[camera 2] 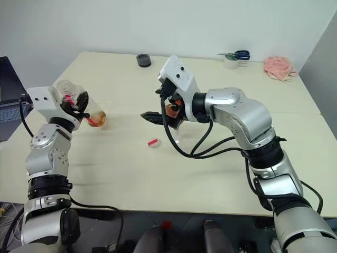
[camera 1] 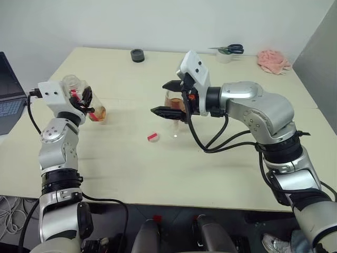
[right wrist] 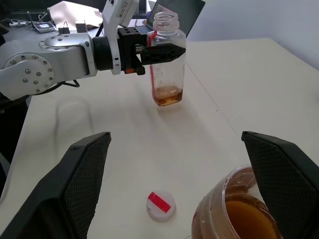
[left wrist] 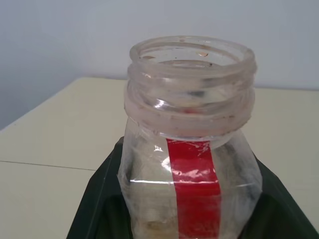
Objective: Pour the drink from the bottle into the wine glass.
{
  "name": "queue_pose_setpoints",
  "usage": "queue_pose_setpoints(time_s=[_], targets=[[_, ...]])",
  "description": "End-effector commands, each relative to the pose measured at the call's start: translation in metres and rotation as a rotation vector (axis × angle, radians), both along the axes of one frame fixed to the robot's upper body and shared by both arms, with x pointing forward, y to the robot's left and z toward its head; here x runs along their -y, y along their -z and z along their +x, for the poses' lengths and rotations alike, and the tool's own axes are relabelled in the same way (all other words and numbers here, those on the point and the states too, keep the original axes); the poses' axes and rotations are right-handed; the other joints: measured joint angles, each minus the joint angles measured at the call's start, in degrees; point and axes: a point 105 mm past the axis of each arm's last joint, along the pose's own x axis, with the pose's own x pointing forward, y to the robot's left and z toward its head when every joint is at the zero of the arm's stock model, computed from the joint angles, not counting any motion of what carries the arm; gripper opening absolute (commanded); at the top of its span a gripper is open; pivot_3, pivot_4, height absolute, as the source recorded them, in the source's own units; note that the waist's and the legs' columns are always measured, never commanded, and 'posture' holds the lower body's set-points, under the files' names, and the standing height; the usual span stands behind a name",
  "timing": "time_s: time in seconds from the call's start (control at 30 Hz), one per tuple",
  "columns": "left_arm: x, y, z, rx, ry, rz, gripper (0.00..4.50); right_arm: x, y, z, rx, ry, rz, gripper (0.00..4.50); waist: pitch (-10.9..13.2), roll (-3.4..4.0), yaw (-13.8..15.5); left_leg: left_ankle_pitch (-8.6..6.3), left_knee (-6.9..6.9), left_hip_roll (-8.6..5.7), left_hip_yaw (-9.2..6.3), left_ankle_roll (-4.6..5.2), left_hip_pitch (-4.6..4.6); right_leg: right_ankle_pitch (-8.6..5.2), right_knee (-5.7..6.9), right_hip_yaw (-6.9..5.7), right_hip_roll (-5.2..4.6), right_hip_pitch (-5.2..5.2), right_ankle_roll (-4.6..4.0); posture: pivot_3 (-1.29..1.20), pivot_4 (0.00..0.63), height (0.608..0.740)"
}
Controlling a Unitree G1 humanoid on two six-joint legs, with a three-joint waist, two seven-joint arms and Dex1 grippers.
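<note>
My left gripper [camera 1: 84,101] is shut on the bottle [camera 1: 87,100] at the left of the table. The bottle [right wrist: 167,59] stands upright with its neck uncapped, its base close to the tabletop. A little amber drink [right wrist: 168,96] lies at its bottom. The wine glass [camera 1: 174,101] stands mid-table with amber drink [right wrist: 244,216] in its bowl. My right gripper [camera 1: 160,98] is open, one finger on each side of the bowl. Whether the fingers touch the glass I cannot tell.
The red-and-white cap [camera 1: 152,137] lies on the table [camera 1: 158,174] in front of the glass. A black round object [camera 1: 137,55], scissors on a white roll [camera 1: 229,51] and a pink cloth [camera 1: 273,61] sit along the far edge. A laptop [camera 1: 8,95] stands at the left.
</note>
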Motion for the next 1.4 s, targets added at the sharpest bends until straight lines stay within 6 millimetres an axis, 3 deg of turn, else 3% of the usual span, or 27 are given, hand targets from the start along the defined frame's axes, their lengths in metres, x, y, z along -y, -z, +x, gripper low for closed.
queue_pose_setpoints(time_s=[0.03,0.23,0.5,0.53,1.13,1.3,1.4], targets=[[0.000,-0.012,-0.003,0.030,0.018,-0.002,1.82,0.001,-0.020,-0.002,0.075,0.000,0.032,4.50,0.00,0.00,-0.05,0.00,0.00,0.00,0.00,0.00,0.00,0.00,0.00,0.00,0.00,0.00,0.00,0.00,0.150,0.740],[-0.001,-0.008,0.000,0.010,0.024,0.008,1.82,0.004,-0.022,0.000,0.082,0.018,0.039,4.50,0.00,0.00,-0.09,0.00,-0.01,0.00,0.00,0.00,0.00,0.00,-0.01,0.00,0.00,0.00,0.00,0.00,0.150,0.740],[-0.003,-0.001,0.001,-0.021,0.016,0.029,4.35,0.006,-0.021,0.002,0.085,0.032,0.041,4.50,0.00,0.00,-0.11,0.00,-0.04,0.00,0.01,0.00,0.01,0.00,-0.01,0.00,0.01,0.00,0.00,0.00,0.150,0.740],[-0.002,-0.001,0.000,-0.023,0.020,0.034,4.47,0.006,-0.022,0.003,0.085,0.032,0.045,4.50,0.00,0.00,-0.12,0.00,-0.04,0.00,0.01,0.00,0.01,0.00,-0.01,0.00,0.01,0.00,0.00,0.00,0.150,0.740],[-0.003,-0.005,-0.042,-0.046,0.069,0.084,4.47,0.020,-0.027,0.016,0.126,0.084,0.042,4.50,0.00,0.00,-0.24,0.00,-0.10,0.06,0.01,0.00,0.03,-0.01,-0.06,0.02,0.00,-0.01,0.00,0.00,0.150,0.740],[-0.012,-0.017,-0.060,-0.056,0.088,0.140,4.47,0.033,-0.028,0.023,0.137,0.117,0.028,4.50,0.01,0.00,-0.26,0.00,-0.13,0.07,0.03,0.00,0.05,-0.01,-0.07,0.03,0.01,-0.01,0.00,0.00,0.150,0.740],[-0.005,-0.029,-0.074,-0.056,0.178,0.185,4.47,0.048,-0.029,0.028,0.150,0.149,0.023,4.50,0.02,0.01,-0.27,0.00,-0.15,0.08,0.05,0.00,0.05,-0.02,-0.10,0.04,0.03,-0.02,-0.01,0.00,0.150,0.740]])
